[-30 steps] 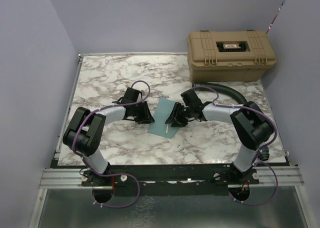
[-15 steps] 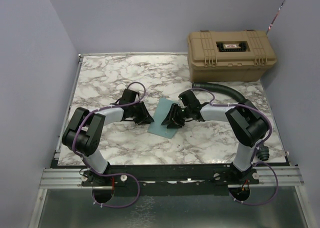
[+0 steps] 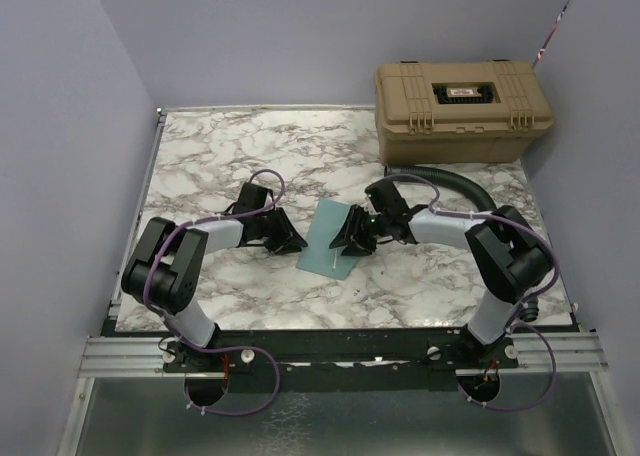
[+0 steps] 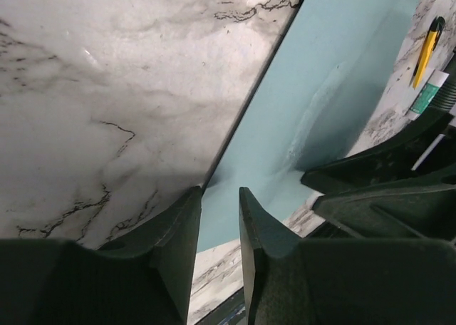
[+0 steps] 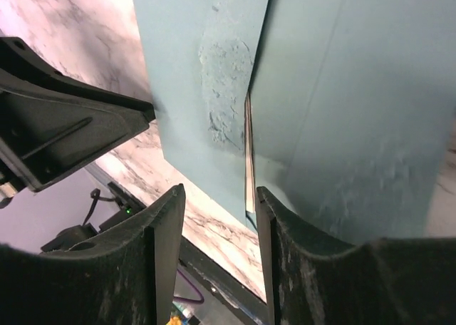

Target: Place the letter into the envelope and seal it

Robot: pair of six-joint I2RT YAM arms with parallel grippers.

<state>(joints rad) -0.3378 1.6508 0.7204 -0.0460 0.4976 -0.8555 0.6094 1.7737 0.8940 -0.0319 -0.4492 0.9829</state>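
The teal envelope [image 3: 322, 238] lies flat on the marble table between my two grippers. The letter is inside it. Only a thin cream sliver of the letter [image 5: 249, 157] shows at the seam under the flap, and as a pale line in the top view [image 3: 331, 260]. My left gripper [image 3: 296, 244] is at the envelope's left edge, low over the table. Its jaws [image 4: 219, 197] stand a narrow gap apart with nothing between them. My right gripper [image 3: 346, 246] is over the envelope's right part. It is open and empty in the right wrist view [image 5: 217, 197], with one finger [image 5: 285, 232] against the envelope [image 5: 342, 111].
A tan hard case [image 3: 460, 111] stands at the back right. A black corrugated hose [image 3: 455, 179] curves in front of it. Purple walls close in the left, back and right sides. The table's front edge has a metal rail [image 3: 340, 351].
My right gripper moved left over the envelope and then back right, so the pale sliver shows again. My left gripper shifted slightly toward the front left.
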